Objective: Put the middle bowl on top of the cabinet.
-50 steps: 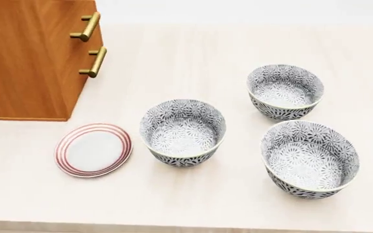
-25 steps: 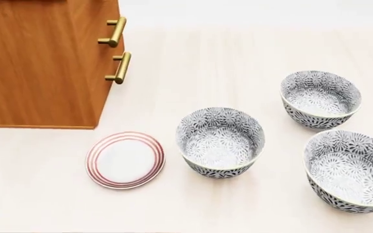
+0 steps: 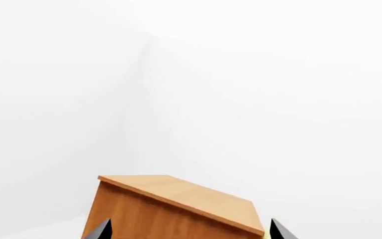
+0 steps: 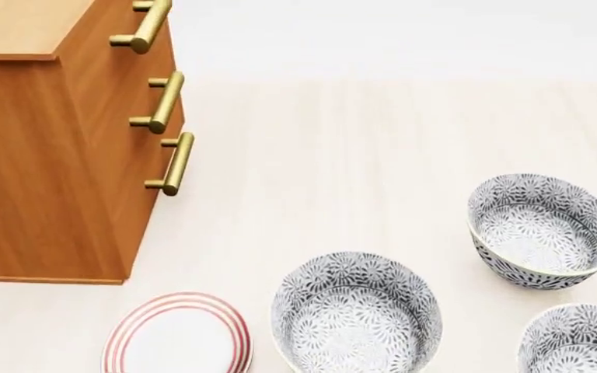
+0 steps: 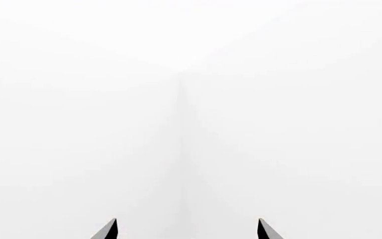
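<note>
Three alike floral bowls stand in a triangle on the pale table: a near-left bowl (image 4: 356,317), a far-right bowl (image 4: 542,231), and a near-right bowl (image 4: 581,343) cut by the frame edge. I cannot tell which is the middle bowl. The orange-brown cabinet (image 4: 44,155) stands at the left, its top partly in view. Neither gripper shows in the head view. My left gripper (image 3: 191,233) is open and empty, and the cabinet (image 3: 171,209) lies beyond it. My right gripper (image 5: 187,231) is open, facing blank white.
A red-striped white plate (image 4: 179,342) lies flat just left of the near-left bowl, in front of the cabinet. Three brass handles (image 4: 169,163) stick out of the cabinet's front toward the bowls. Bare tabletop (image 4: 361,155) stretches behind the bowls.
The head view has tilted up and shifted: cabinet top and third handle now show, while bowls and plate slid down the frame. The objects themselves have not moved.
</note>
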You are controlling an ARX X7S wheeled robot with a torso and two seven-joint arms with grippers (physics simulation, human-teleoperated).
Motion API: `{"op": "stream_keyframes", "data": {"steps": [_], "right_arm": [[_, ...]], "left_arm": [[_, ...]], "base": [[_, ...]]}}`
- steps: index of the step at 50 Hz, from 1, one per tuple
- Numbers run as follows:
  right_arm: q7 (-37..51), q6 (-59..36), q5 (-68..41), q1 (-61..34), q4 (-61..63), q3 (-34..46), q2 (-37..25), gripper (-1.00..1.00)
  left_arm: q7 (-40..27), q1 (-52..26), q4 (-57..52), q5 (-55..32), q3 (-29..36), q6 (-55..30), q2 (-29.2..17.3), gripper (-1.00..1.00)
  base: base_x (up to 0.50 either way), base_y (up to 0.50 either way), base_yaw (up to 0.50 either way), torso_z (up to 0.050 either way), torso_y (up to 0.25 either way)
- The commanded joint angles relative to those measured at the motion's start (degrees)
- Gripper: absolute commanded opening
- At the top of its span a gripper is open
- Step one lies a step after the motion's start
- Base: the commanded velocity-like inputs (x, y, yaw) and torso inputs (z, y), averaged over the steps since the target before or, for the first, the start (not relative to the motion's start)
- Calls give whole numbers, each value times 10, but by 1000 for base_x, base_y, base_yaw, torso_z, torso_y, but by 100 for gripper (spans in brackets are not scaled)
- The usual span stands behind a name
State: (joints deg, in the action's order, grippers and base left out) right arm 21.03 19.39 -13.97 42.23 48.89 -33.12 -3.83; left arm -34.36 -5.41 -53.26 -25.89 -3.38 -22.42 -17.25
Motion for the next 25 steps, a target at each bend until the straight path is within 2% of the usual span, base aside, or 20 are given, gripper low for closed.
{"op": "stream_keyframes", "data": {"steps": [1, 5, 8, 13, 15, 22, 25], "right_arm": [[1, 7, 6, 5, 4, -3, 4, 100], [1, 13, 3, 6, 3, -6, 6, 100], [1, 8, 3, 7, 3, -7, 5, 100], [2, 6, 0, 6, 3, -9, 5, 100], [2, 6, 0, 5, 2, -8, 5, 100], [-3, 7, -3, 6, 4, -3, 2, 100], [-3, 5, -1, 6, 6, -3, 4, 100]], "left_arm": [[-6, -1, 1, -14, -3, -5, -3, 100], [-29, -7, 2, -40, -11, -45, -4, 100], [-99, -25, 40, -117, -41, -145, 18, 100], [-173, -38, 65, -221, -70, -239, 43, 100], [-169, -37, 71, -245, -73, -242, 50, 100], [-148, -22, 74, -195, -16, -224, 53, 100], [-140, -19, 87, -190, -2, -221, 56, 100]], "base": [[0, 0, 0, 0, 0], [0, 0, 0, 0, 0], [0, 0, 0, 0, 0], [0, 0, 0, 0, 0], [0, 0, 0, 0, 0], [0, 0, 0, 0, 0], [419, 0, 0, 0, 0]]}}
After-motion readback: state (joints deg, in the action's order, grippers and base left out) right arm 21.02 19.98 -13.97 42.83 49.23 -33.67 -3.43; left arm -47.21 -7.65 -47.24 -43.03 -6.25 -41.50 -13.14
